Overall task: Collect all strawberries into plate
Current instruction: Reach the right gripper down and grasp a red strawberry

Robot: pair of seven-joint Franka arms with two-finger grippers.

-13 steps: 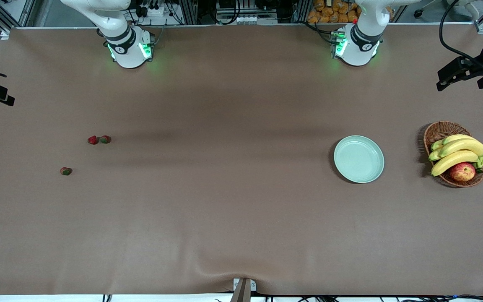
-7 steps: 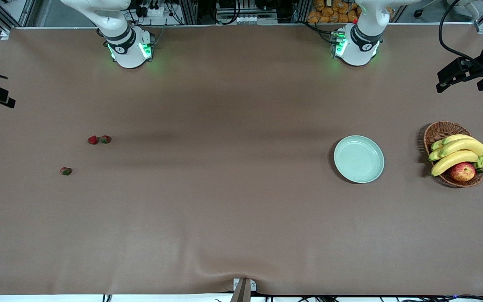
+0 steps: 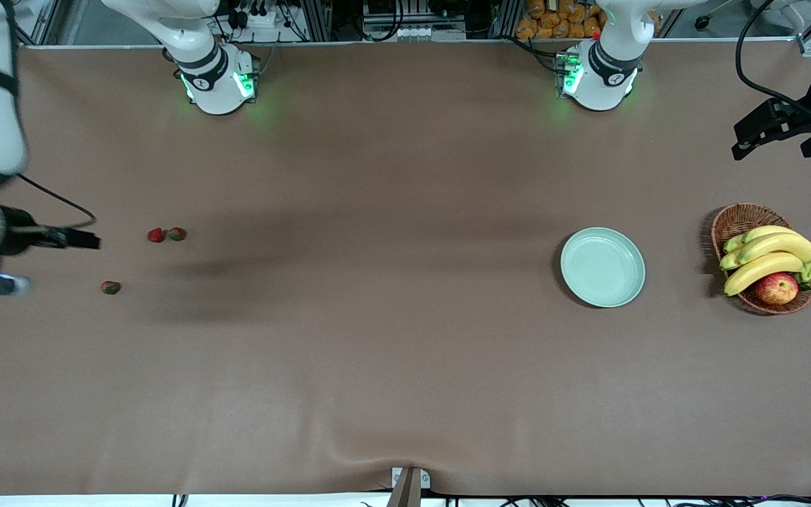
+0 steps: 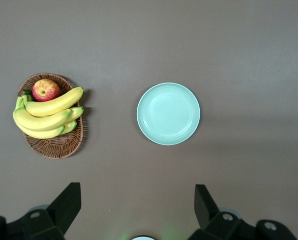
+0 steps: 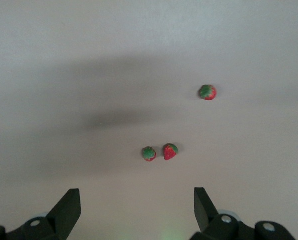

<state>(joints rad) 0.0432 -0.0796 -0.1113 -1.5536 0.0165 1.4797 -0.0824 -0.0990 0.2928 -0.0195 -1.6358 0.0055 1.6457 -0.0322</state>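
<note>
Front view: right hand [image 5: 133, 212] open above strawberries [image 5: 159, 152]

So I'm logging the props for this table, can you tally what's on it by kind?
Strawberries: 3
Plate: 1
Wicker basket: 1
Banana bunch: 1
Apple: 1
Total: 7

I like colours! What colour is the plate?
The plate is pale mint green, plain with no pattern. It shows best in the left wrist view.
</note>
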